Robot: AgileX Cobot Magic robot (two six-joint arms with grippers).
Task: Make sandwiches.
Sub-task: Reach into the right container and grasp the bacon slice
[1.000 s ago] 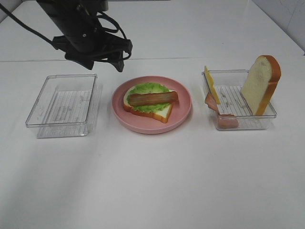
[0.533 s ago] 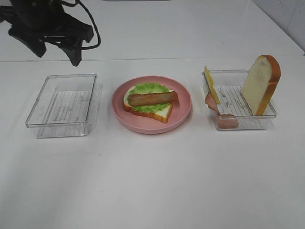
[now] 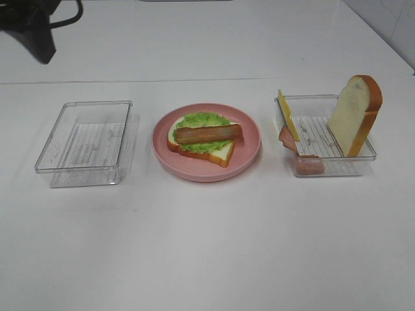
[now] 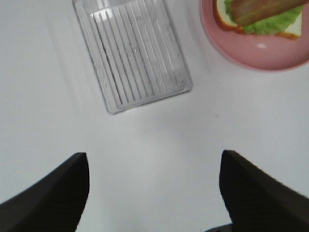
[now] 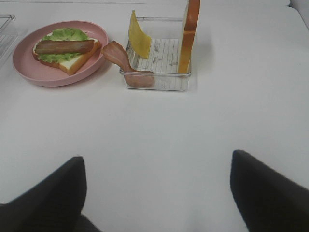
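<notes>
On the pink plate (image 3: 249, 154) lies a white bread slice (image 3: 222, 154) with a green lettuce leaf (image 3: 201, 120) and a brown bacon strip (image 3: 207, 133) on top. It also shows in the left wrist view (image 4: 260, 12) and the right wrist view (image 5: 65, 50). The right clear tray (image 3: 324, 170) holds an upright bread slice (image 3: 353, 113), a leaning yellow cheese square (image 3: 288, 115) and pink-brown meat strips (image 3: 308, 165) draped over its edge. My left gripper (image 4: 154, 193) is open and empty, high over the table near the left tray. My right gripper (image 5: 157, 193) is open and empty, in front of the right tray.
A clear tray (image 3: 84, 142) with nothing in it stands left of the plate and shows in the left wrist view (image 4: 135, 53). The left arm (image 3: 29, 26) is a dark shape in the exterior view's top left corner. The table is white.
The left arm has swung from behind the plate to the far left, and is now mostly out of the exterior view. The food and trays have not moved.
</notes>
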